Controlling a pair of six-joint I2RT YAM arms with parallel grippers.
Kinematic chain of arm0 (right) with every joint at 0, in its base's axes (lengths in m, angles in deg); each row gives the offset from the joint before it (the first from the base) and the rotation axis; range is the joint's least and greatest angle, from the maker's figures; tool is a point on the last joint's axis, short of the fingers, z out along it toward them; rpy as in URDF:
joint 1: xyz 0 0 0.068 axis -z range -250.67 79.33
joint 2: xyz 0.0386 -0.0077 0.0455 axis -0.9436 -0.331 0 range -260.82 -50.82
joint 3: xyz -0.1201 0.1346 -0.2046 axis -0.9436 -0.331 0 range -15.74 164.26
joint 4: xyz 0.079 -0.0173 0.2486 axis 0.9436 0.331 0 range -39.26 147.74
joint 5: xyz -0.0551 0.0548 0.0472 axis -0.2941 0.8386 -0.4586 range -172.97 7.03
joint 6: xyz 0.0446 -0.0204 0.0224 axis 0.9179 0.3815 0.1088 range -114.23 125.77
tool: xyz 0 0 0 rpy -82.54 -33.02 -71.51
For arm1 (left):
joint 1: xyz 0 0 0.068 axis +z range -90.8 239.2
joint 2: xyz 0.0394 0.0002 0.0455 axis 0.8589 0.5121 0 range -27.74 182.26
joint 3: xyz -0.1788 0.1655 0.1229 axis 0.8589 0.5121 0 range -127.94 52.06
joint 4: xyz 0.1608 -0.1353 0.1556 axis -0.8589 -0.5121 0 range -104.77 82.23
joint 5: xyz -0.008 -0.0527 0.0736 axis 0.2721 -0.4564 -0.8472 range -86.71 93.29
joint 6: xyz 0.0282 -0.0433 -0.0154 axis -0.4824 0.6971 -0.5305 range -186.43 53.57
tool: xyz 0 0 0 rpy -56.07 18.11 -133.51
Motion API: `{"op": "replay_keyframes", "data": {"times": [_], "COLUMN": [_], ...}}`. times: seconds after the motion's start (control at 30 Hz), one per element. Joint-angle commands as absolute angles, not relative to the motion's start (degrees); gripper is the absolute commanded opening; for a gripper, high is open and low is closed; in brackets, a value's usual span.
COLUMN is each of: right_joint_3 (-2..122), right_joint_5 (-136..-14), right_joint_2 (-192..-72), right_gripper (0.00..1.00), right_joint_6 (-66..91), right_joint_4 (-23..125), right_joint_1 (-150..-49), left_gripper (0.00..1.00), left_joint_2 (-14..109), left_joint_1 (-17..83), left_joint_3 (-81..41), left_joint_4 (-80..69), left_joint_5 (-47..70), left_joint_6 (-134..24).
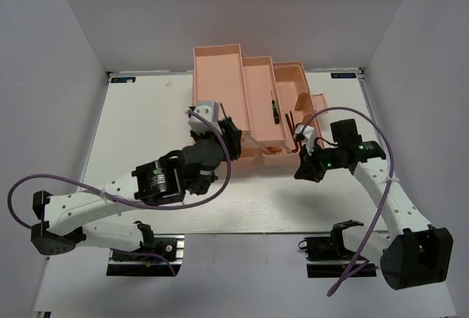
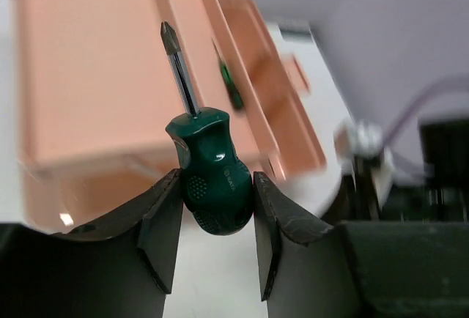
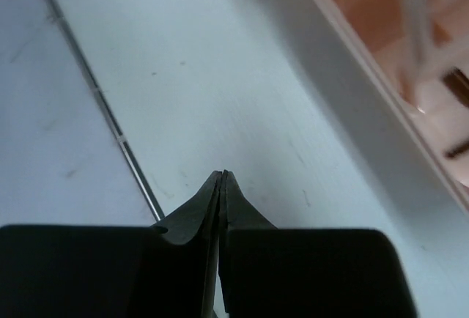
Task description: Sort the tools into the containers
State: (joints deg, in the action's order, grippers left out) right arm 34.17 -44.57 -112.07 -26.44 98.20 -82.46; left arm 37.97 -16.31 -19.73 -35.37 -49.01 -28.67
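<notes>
Step in hand: delivery. Left pincer (image 2: 217, 208) clamped on the stubby green-handled screwdriver with steel cross-tip shaft (image 2: 209, 168), tip pointing at the translucent peach-pink plastic toolbox (image 2: 88, 76), near its front edge. Next, likely: carry it over a tray compartment and let go. Right pincer (image 3: 222, 180) shut, empty, above the white table (image 3: 220, 76). Pale mark on the handle, unreadable
</notes>
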Motion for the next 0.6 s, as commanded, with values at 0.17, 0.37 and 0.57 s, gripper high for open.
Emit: {"op": "replay_keyframes", "data": {"times": [0.17,0.37,0.57], "right_joint_3": [30.1,34.9,39.8], "right_joint_5": [-38.2,-47.2,-60.0], "right_joint_2": [-115.8,-120.7,-130.2], "right_gripper": [0.24,0.55,0.57], "right_joint_6": [-31.6,-23.9,-7.7], "right_joint_4": [94.1,85.9,70.0], "right_joint_1": [-98.4,-113.5,-123.2], "left_gripper": [0.00,0.02,0.32], "left_joint_2": [44.6,56.3,59.9], "left_joint_1": [-4.3,6.7,13.6], "left_joint_3": [-25.4,-32.7,-35.9], "left_joint_4": [-16.7,-23.5,-28.5], "left_joint_5": [-55.9,-48.4,-42.2], "left_joint_6": [-56.3,-51.7,-47.9]}}
